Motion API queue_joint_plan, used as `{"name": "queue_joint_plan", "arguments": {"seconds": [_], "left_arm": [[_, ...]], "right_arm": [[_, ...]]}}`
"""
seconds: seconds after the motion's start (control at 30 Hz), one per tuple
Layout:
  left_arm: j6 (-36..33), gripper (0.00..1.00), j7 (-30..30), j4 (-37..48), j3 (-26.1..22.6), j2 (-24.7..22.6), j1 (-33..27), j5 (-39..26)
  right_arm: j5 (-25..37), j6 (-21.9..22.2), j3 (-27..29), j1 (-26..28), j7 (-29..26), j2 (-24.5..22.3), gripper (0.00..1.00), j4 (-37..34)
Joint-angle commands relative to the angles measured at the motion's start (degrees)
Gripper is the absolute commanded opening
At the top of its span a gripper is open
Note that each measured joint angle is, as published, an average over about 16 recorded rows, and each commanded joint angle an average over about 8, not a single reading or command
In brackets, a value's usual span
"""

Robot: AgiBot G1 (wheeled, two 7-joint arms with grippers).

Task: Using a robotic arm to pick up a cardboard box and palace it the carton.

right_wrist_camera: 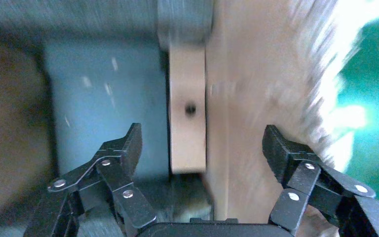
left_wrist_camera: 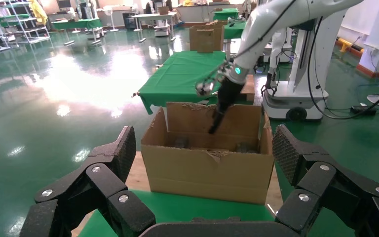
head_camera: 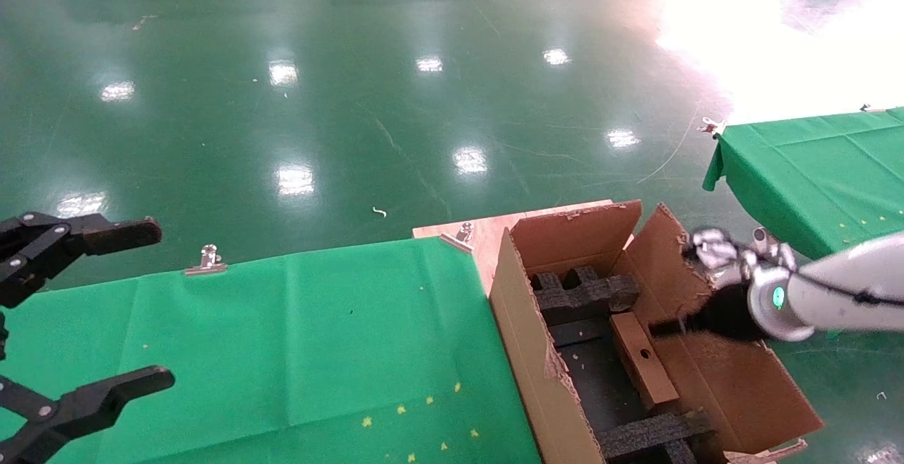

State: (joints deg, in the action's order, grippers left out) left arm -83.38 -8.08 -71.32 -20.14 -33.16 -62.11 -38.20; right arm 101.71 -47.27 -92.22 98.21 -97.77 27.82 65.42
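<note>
Black left gripper (head_camera: pixel 106 308) hangs parked over the green cloth (head_camera: pixel 318 337), jaws spread; brown cardboard box (head_camera: pixel 643 361) lies inside the carton (head_camera: pixel 522 351) against its right wall, probably light, stiff, crushable, best pinched across its narrow sides; right gripper (right_wrist_camera: pixel 200 158) hovers above, released.

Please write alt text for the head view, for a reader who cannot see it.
The right gripper hangs open over the carton, empty, above the cardboard box lying inside against the right wall between black foam inserts. The left gripper is open over the green table.
</note>
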Motion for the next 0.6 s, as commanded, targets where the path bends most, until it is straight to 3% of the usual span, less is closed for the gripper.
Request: {"name": "queue_joint_plan", "arguments": {"seconds": [0.03, 0.3, 0.6], "left_arm": [[0.0, 1.0, 0.0, 0.0, 0.0, 0.0, 0.0, 0.0], [0.0, 1.0, 0.0, 0.0, 0.0, 0.0, 0.0, 0.0], [0.0, 1.0, 0.0, 0.0, 0.0, 0.0, 0.0, 0.0]], "right_arm": [[0.7, -0.1, 0.7, 1.7, -0.2, -0.4, 1.0, 1.0], [-6.0, -3.2, 6.2, 10.5, 3.5, -1.5, 1.0, 8.8], [-22.9, -10.2, 12.4, 16.5, 11.2, -1.6, 1.0, 11.6]]}}
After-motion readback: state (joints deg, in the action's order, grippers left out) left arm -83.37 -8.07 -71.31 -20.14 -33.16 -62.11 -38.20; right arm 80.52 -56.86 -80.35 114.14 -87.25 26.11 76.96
